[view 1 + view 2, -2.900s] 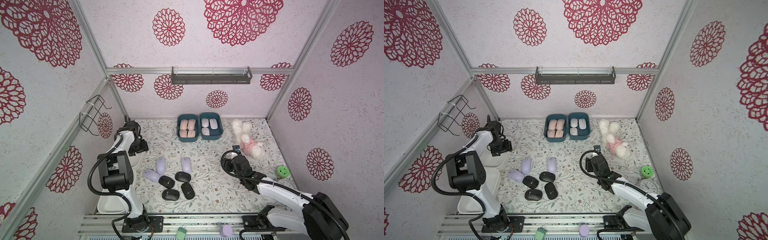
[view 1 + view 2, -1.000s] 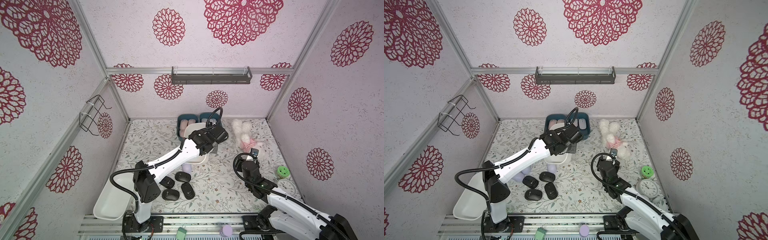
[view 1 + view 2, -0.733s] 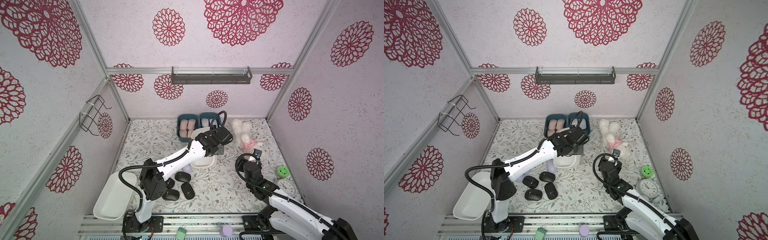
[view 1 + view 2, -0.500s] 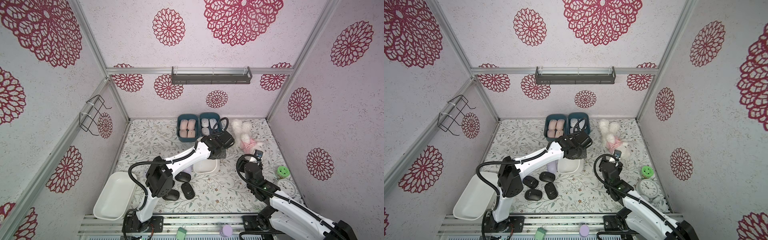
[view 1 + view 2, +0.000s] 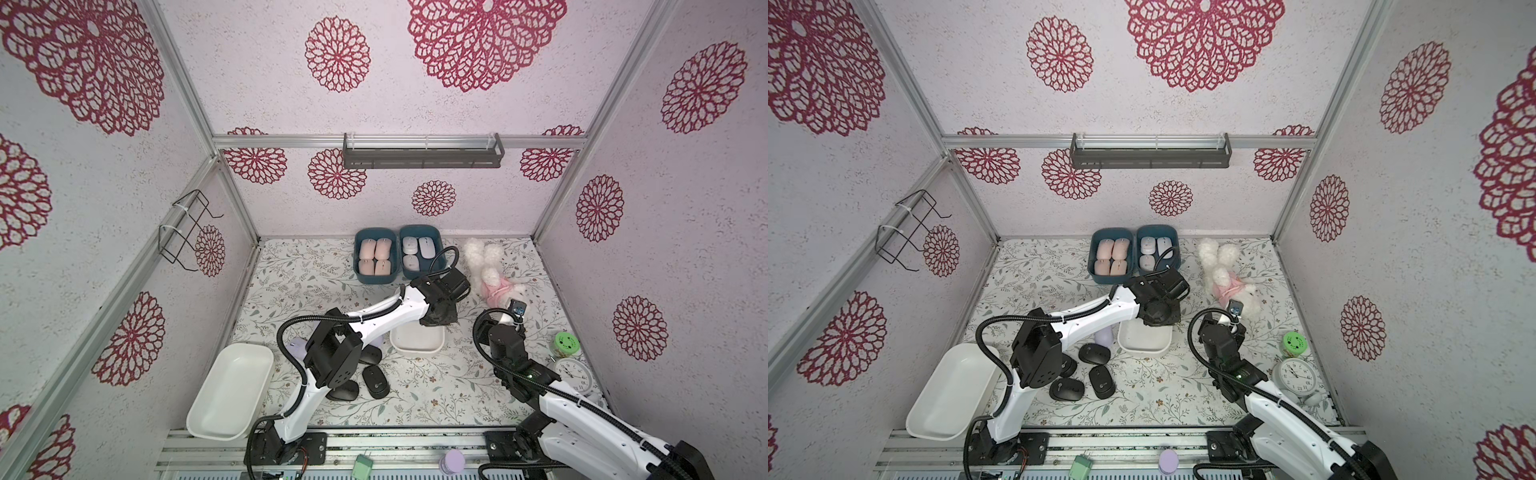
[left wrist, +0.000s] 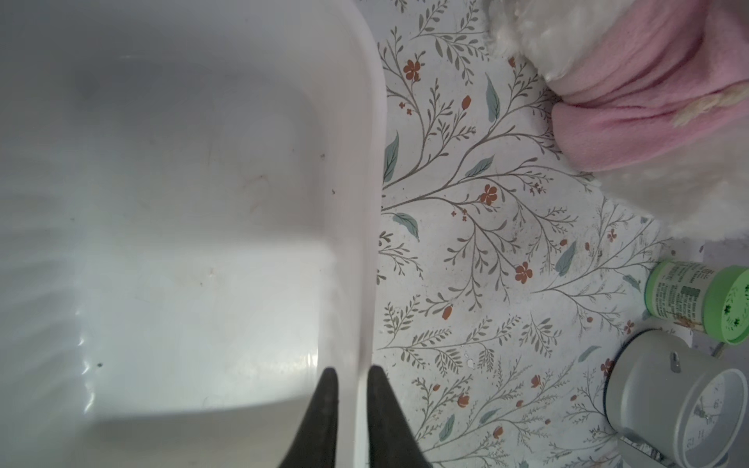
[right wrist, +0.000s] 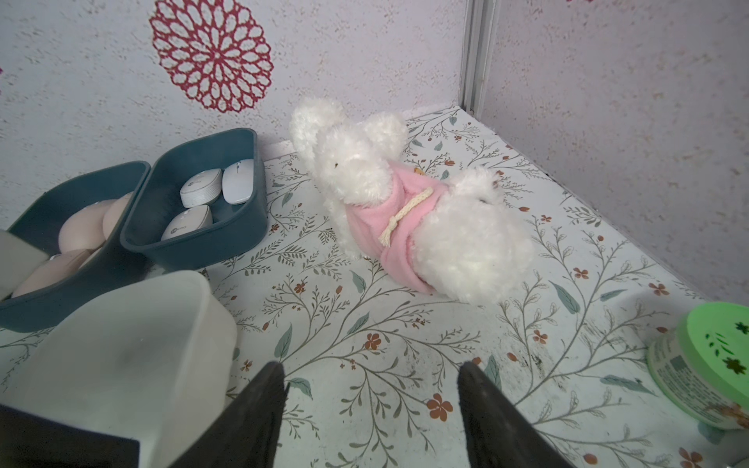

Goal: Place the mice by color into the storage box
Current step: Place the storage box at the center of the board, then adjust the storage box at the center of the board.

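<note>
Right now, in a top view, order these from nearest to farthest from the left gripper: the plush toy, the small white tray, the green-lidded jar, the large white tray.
1. small white tray, its rim between the jaws of the left gripper.
2. plush toy, toward the back right.
3. green-lidded jar, at the far right.
4. large white tray, at the front left.

Lilac mice: mostly hidden beneath the left arm in both top views; number not countable. Black mice: some partly covered by the same arm. Small white bin: far edge under that arm's wrist; cropped in the left wrist view, where contact of the left gripper with its wall is unclear. Plush toy, clock, green jar: cropped at picture edges.
</note>
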Tool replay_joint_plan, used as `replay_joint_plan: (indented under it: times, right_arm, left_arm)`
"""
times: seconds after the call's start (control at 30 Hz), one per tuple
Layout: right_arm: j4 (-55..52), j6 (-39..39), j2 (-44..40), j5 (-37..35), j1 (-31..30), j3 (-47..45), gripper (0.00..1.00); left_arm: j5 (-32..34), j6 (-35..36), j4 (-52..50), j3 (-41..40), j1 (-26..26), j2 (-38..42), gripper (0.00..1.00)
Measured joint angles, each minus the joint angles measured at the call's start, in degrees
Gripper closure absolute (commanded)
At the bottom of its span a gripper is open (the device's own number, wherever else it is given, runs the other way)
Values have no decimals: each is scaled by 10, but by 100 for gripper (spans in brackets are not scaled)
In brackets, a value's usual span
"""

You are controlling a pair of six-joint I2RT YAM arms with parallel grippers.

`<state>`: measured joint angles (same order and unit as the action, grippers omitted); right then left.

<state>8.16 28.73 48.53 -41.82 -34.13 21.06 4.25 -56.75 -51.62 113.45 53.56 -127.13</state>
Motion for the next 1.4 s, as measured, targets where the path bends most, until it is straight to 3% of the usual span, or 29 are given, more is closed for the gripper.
replay_joint_plan:
  times: [0.17,0.53,0.63,0.73,1.0,1.07,1.27,1.4]
  right_arm:
    - [0,0,2,1,2,0,30]
    - [8,-2,9,8,3,0,24]
    - [16,-2,21,18,3,0,19]
    - [26,-3,37,26,4,0,1]
    - [40,0,78,24,4,0,1]
    - [44,0,86,24,4,0,5]
    - [23,-10,120,50,5,37,43]
    - [-5,-17,136,72,5,84,44]
  left_arm:
    - [-21,1,6,4,-7,0,49]
    - [13,60,6,9,-15,45,22]
    - [42,93,3,9,-17,96,13]
    - [78,135,9,-2,-19,158,0]
    - [188,248,71,-79,-25,298,3]
    - [223,273,96,-111,-27,323,3]
    - [341,323,197,-245,-38,411,3]
    - [348,318,230,-311,-88,463,3]
